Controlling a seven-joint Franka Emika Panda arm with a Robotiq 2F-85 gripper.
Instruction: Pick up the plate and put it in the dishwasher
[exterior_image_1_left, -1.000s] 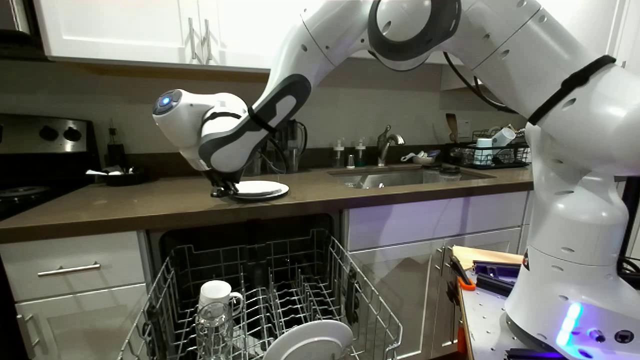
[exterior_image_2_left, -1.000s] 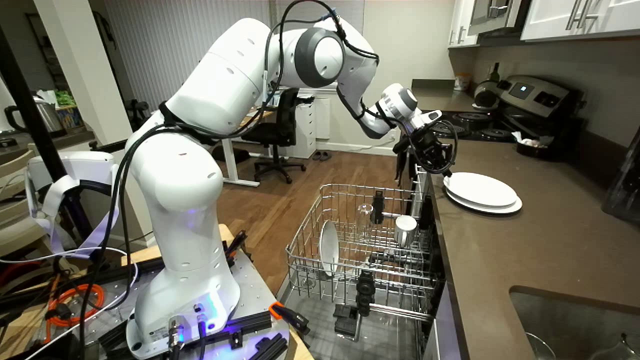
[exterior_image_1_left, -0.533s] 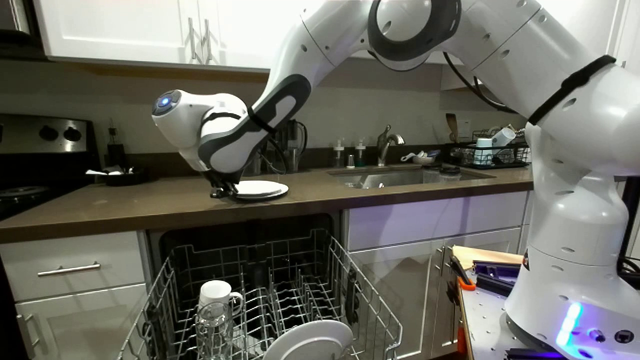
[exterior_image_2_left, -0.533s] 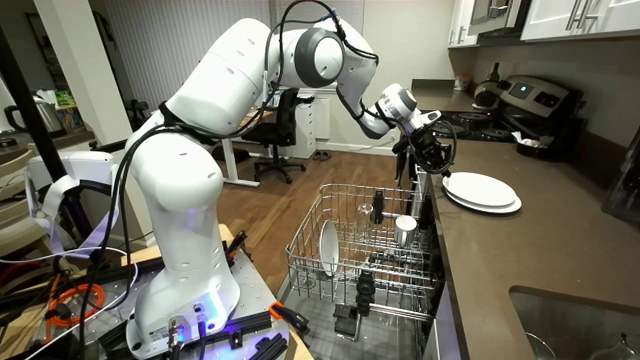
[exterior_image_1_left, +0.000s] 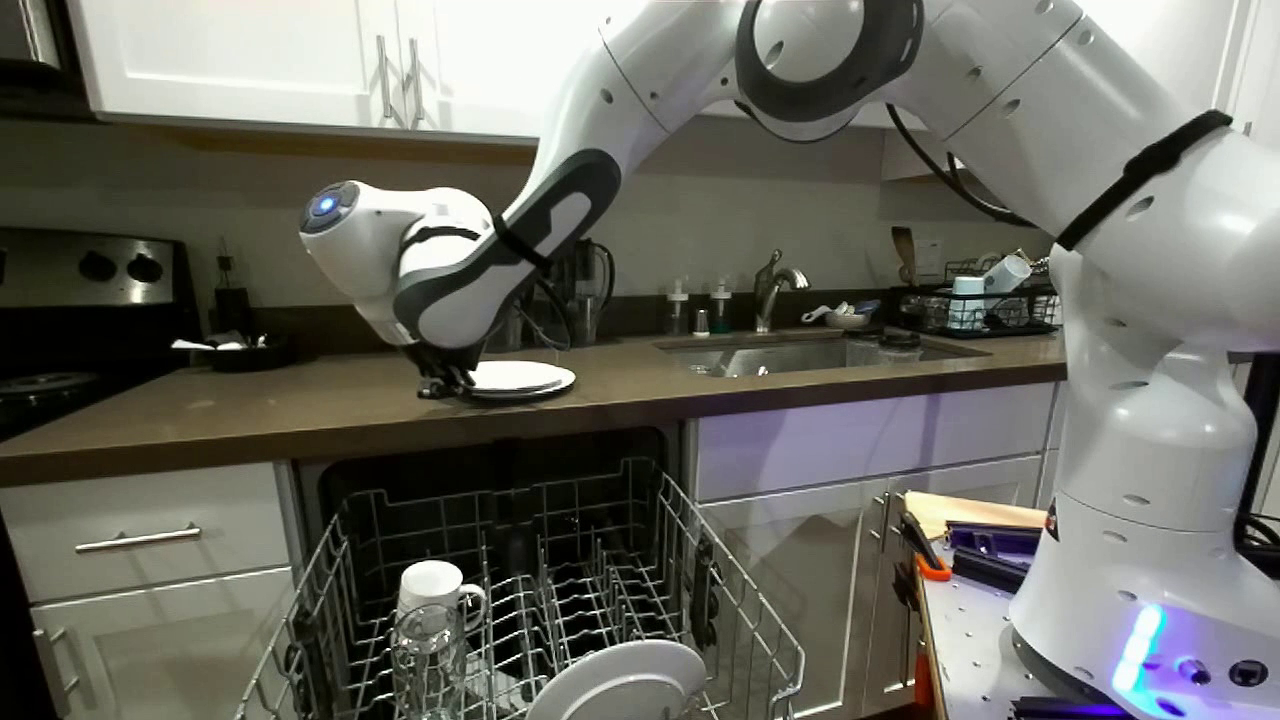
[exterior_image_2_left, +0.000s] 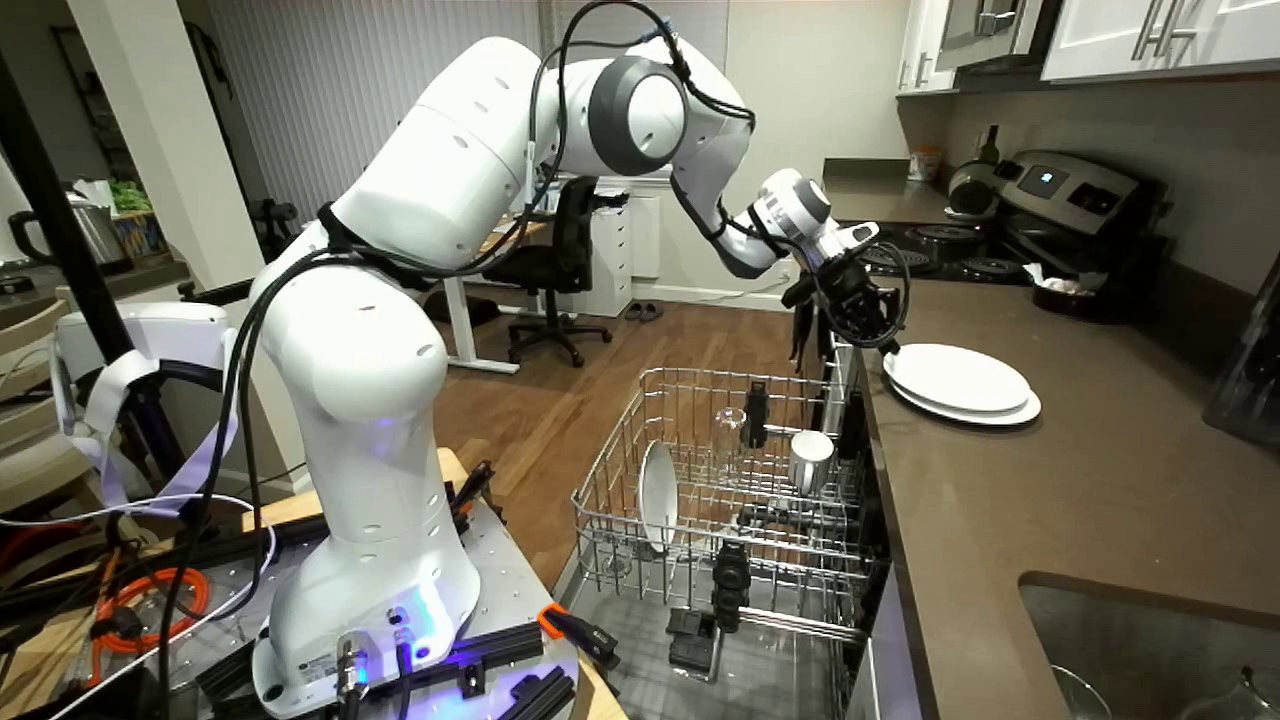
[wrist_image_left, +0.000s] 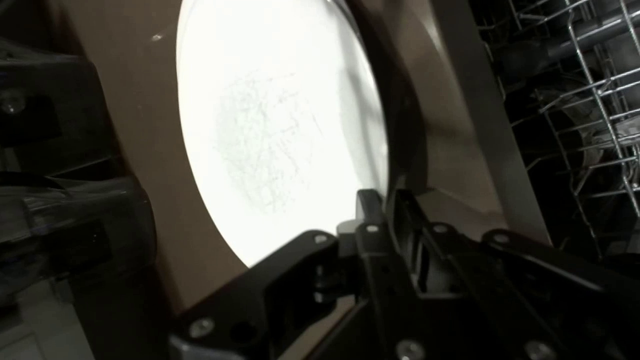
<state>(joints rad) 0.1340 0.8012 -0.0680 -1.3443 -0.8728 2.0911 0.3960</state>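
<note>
While the table (exterior_image_1_left: 250, 405) runs above it, the dishwasher (exterior_image_1_left: 590, 450) has its rack (exterior_image_1_left: 704, 595) out. The sink (exterior_image_2_left: 1140, 615) is cut off in an exterior view, w/ glassware (exterior_image_2_left: 1078, 695) inside. An upright plate (exterior_image_2_left: 658, 495) stands btwn rack tines. The tool (wrist_image_left: 386, 200) is slightly open at the rim of the white plate (wrist_image_left: 270, 130), over the table; 1 plate or 2 stacked, & touching it or not, can't tell. Also in rack: mug (exterior_image_1_left: 427, 580) & clear glass (exterior_image_1_left: 428, 660), glass partly covering mug in an exterior view. Lit stove display (exterior_image_2_left: 1043, 181): digits too small to read.
</note>
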